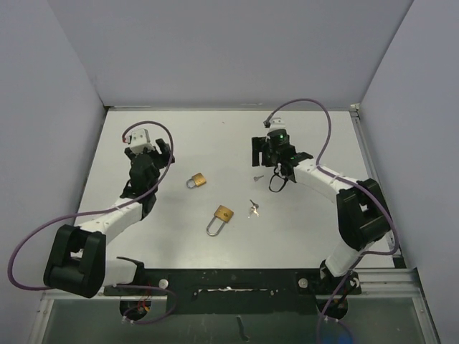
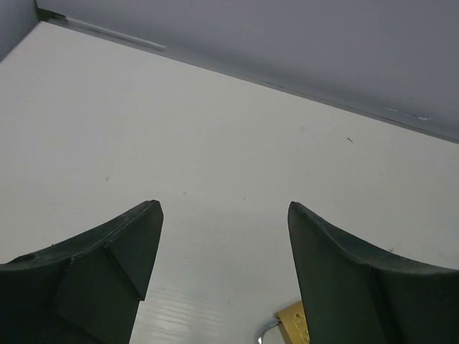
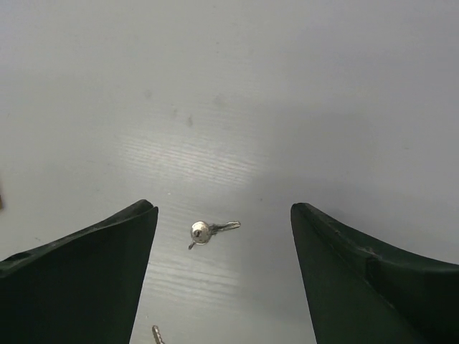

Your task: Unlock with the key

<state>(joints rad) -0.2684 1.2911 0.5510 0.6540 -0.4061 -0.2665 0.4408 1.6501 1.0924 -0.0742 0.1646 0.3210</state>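
Two brass padlocks lie on the white table: a small one (image 1: 197, 180) and a larger one (image 1: 221, 215) with a long shackle. A small silver key (image 1: 253, 208) lies to the right of the larger padlock, and another small grey piece (image 1: 259, 177) lies just below my right gripper. My left gripper (image 1: 163, 152) is open and empty, left of the small padlock; a brass corner of it (image 2: 292, 322) shows by my right finger. My right gripper (image 1: 257, 159) is open and empty above the table. A silver key (image 3: 204, 231) lies between its fingers (image 3: 86, 265), untouched.
Grey walls close in the table on the left, back and right. A second key's tip (image 3: 155, 335) shows at the bottom edge of the right wrist view. Cables loop from both wrists. The arm bases stand at the near edge.
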